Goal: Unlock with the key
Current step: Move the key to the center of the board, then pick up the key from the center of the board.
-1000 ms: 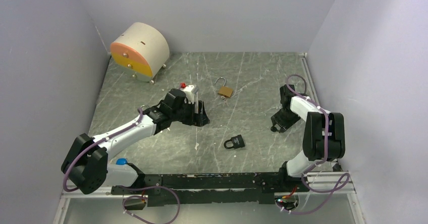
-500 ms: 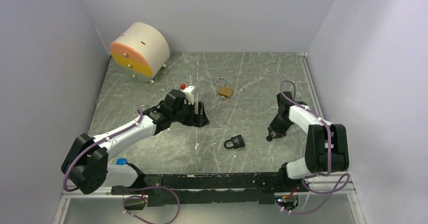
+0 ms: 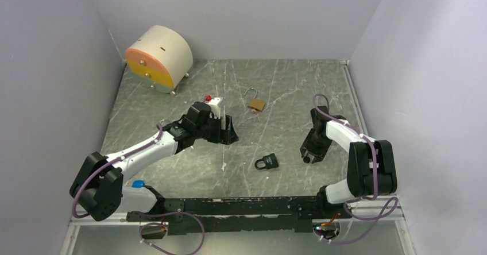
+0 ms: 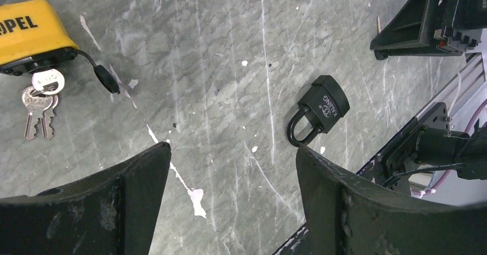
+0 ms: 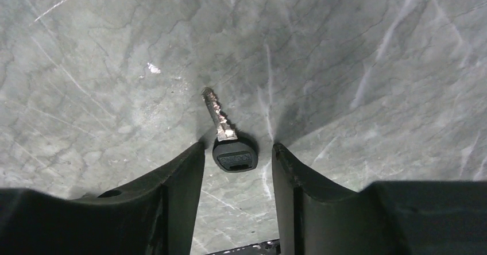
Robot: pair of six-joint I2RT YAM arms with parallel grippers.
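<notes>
1. The key (image 5: 224, 130) lies flat on the grey marble-pattern table (image 3: 287, 82), on the right-hand side, directly under the right gripper (image 5: 238, 147).
2. In the right wrist view the key's long axis runs on a slant. Its round black head is nearest the camera, and its toothed metal blade points away and to the upper left.
3. The right gripper is lowered close to the table with its jaws partly apart, one finger on each side of the black head. It holds nothing. A thin strip of table shows on the right of the head; on the left the gap is so slim that I cannot tell whether that finger touches.
4. From above, the key's round black head shows between the right gripper's fingertips, but the key's heading in that view cannot be read.
5. The black padlock (image 3: 267, 162) lies on its side near the front middle of the table, to the left of the right gripper with bare table between them. Its shackle is closed and points left; its body is to the right.
6. The left gripper (image 4: 232, 151) hovers left of centre, jaws wide apart and empty. The black padlock is beyond its fingertips.
7. A yellow padlock (image 4: 34, 34) with a small bunch of keys (image 4: 39, 103) in its keyhole lies further off.
8. A cream drum (image 3: 161, 57) with an orange and yellow face stands in the far left corner.
</notes>
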